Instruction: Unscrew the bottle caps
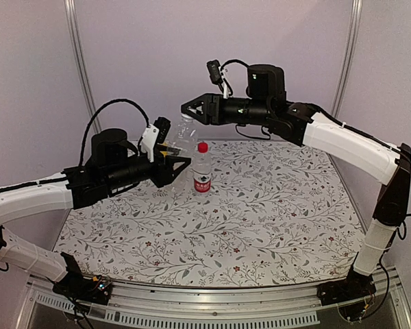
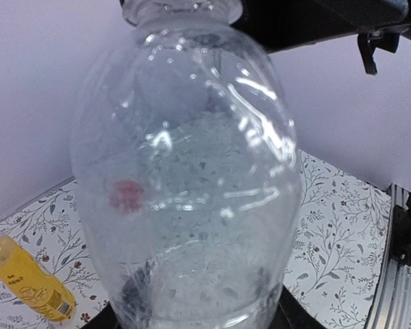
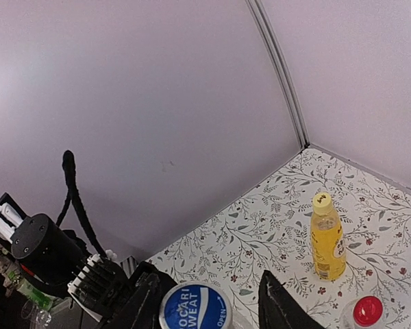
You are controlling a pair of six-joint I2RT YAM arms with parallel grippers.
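The blue-white cap (image 3: 195, 308) is sitting on the neck of the clear bottle (image 2: 192, 171), between the two fingers (image 3: 142, 301) of the right pincer (image 1: 190, 110). One finger is lying against the cap's side, while a sliver of gap is showing at the other, so I cannot tell whether that pincer is clamping the cap or only straddling it. The left pincer (image 1: 178, 157) is closing partway on the clear bottle's lower body and holding it in the air, neck pointing up toward the right pincer. Its dark fingers are showing through the plastic, and no liquid is showing inside.

Three bottles are showing, each wearing one cap. A red-labelled bottle (image 1: 202, 175) with a red cap (image 1: 203, 147) is standing upright just beside the left pincer's tips and below the right pincer; its contents are looking clear. A yellow bottle (image 3: 327, 243) with a yellow cap (image 3: 322, 200), holding yellow liquid, is standing farther out from the right pincer than the red cap. Both are resting on the flowered cloth (image 1: 260, 219) under the pincers.
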